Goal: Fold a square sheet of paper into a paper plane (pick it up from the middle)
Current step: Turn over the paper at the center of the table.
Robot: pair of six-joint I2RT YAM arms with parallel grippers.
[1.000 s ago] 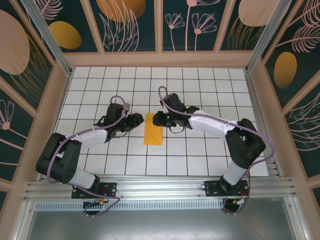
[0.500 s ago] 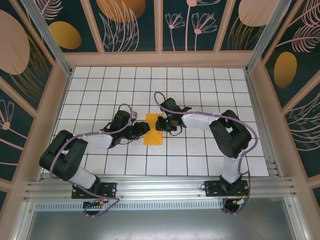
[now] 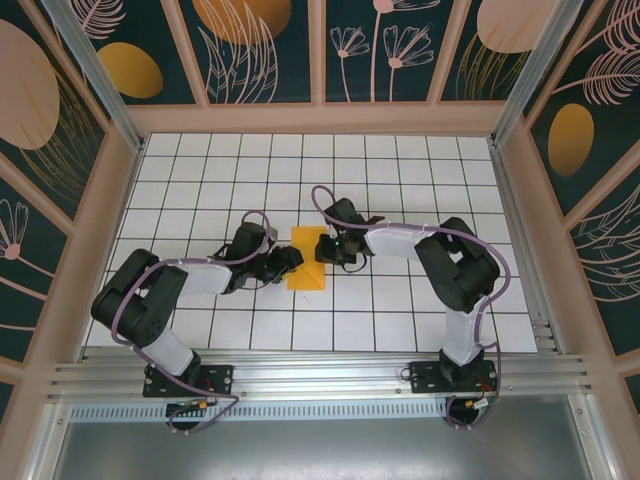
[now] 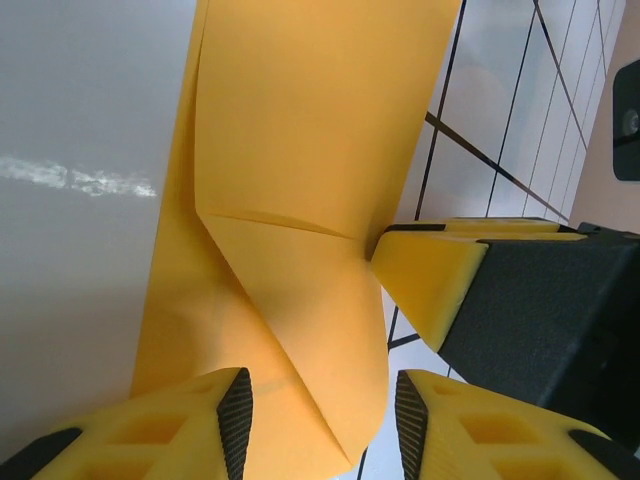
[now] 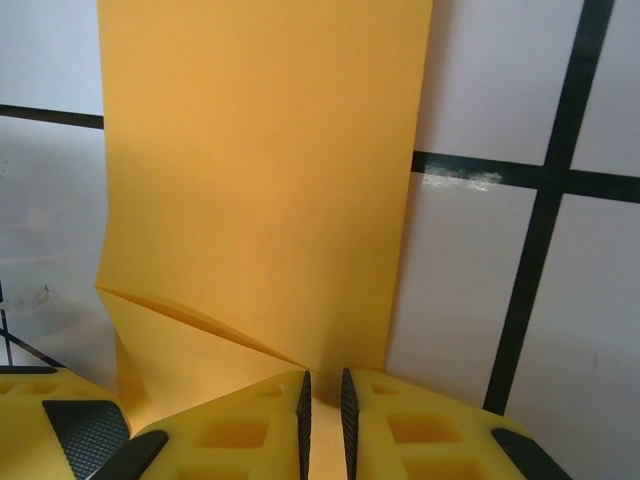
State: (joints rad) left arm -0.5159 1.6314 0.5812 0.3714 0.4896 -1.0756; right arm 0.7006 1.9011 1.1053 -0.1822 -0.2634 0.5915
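On the gridded table (image 3: 420, 170), right gripper (image 5: 322, 398) was closing on the square sheet of paper (image 3: 306, 262) — left gripper (image 4: 322, 415) gaped over it.

Top cam overhead, wrists close (paper (image 5: 260, 180))

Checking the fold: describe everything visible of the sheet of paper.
The sheet of paper is thin, orange-yellow, folded into a narrow rectangle with a slanted flap creased at one corner. It lies on the tiled table between both arms. The right end effector is closing on its edge; the left end effector sits at the flap, jaws apart.
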